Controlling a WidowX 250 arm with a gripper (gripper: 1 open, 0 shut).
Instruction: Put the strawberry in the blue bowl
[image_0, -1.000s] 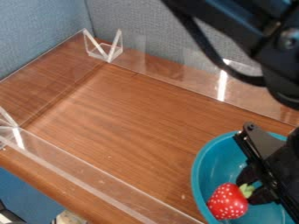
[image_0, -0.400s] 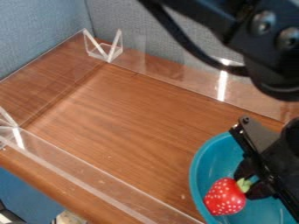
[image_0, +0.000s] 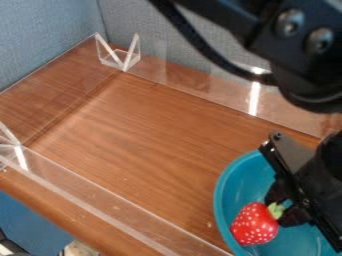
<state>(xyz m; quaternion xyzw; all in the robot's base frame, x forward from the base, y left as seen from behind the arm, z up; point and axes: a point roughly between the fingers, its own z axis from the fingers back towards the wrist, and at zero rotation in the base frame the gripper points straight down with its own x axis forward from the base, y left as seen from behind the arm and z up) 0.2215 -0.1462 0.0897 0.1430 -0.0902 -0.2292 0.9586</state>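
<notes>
Pincer (image_0: 283, 207) grips strawberry (image_0: 255, 224) (unlabelled).

Even, fairly bright light is falling from above, leaving pale glare streaks on the wooden table (image_0: 120, 130) and glinting along its clear plastic walls (image_0: 174, 72). The dark arm (image_0: 267, 40) up close is looking soft and blurred; the picture is showing coarse, low-resolution grain.

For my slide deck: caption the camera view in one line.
Shut gripper holds the strawberry by its leafy top over the blue bowl on the wooden table.
</notes>
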